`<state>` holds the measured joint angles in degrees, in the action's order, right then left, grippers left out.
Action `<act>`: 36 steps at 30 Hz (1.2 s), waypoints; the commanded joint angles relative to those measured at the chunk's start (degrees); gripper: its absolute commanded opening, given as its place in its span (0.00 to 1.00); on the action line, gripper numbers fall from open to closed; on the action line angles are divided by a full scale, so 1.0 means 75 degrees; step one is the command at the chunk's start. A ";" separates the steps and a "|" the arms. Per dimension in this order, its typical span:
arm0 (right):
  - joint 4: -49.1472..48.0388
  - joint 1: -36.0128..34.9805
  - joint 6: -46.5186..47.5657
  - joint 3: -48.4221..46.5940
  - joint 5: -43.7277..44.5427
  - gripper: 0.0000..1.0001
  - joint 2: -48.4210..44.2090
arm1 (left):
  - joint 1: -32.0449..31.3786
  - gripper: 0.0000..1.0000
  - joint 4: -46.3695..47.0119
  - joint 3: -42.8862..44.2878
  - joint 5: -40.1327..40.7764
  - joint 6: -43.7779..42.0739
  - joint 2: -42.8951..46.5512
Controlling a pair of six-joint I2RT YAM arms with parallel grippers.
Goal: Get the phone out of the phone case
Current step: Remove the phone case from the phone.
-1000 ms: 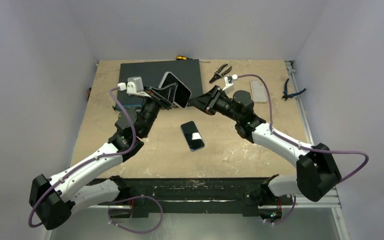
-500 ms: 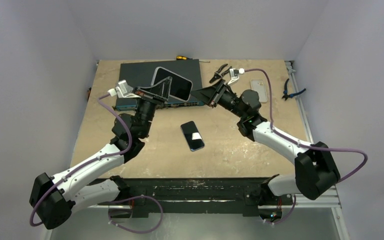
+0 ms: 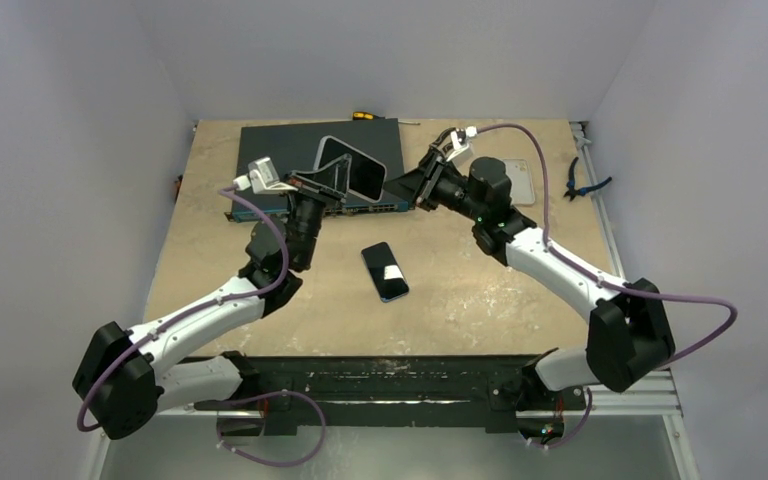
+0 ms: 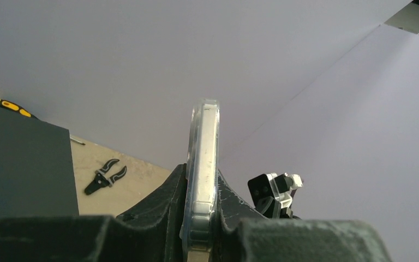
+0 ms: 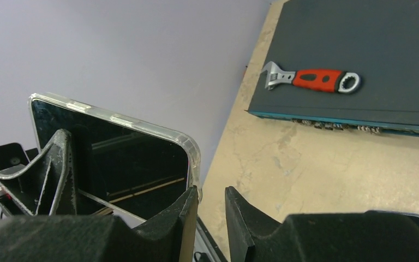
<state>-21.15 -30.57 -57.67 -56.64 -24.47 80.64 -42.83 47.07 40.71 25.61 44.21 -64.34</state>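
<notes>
Top view: worn tan table (image 3: 480, 290) boxed in by pale lilac-grey walls (image 3: 410, 50); left gripper (image 3: 338, 176) holds the phone case (image 3: 362, 172), dark screen inside, upright over the dark slab (image 3: 280, 150) at the far edge; right gripper (image 3: 393, 188) just beside it; loose phone (image 3: 385, 270) lies mid-table. Left wrist: fingers pinch the case, seen edge-on against blank wall. Right wrist: fingers narrowly parted, nothing between them; case corner just beside one tip; red-handled wrench (image 5: 312, 79) on the slab.

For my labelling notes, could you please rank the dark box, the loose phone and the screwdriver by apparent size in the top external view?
Largest to smallest:
dark box
loose phone
screwdriver
</notes>
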 commanded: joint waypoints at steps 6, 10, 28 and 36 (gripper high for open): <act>-0.1924 -0.0875 -0.0805 0.0112 -0.2331 0.32 0.0377 | -0.0656 0.00 0.2124 0.0428 -0.3062 0.3081 -0.0172; -0.3318 -0.0893 -0.1529 0.0381 -0.2734 0.32 0.0240 | -0.0648 0.00 0.2118 0.0174 -0.2934 0.3223 -0.0168; -0.0727 -0.1045 0.0069 -0.0414 -0.3232 0.30 -0.0501 | -0.0172 0.00 0.2207 0.0251 -0.4597 0.4946 -0.1618; -0.0427 -0.0682 0.0210 0.0107 -0.2573 0.43 -0.1461 | -0.0161 0.00 0.1554 -0.0099 -0.3453 0.3940 -0.0682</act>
<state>-25.08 -36.12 -58.98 -55.79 -44.88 74.32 -41.23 61.91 40.36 4.91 77.45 -74.63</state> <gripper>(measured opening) 0.375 0.127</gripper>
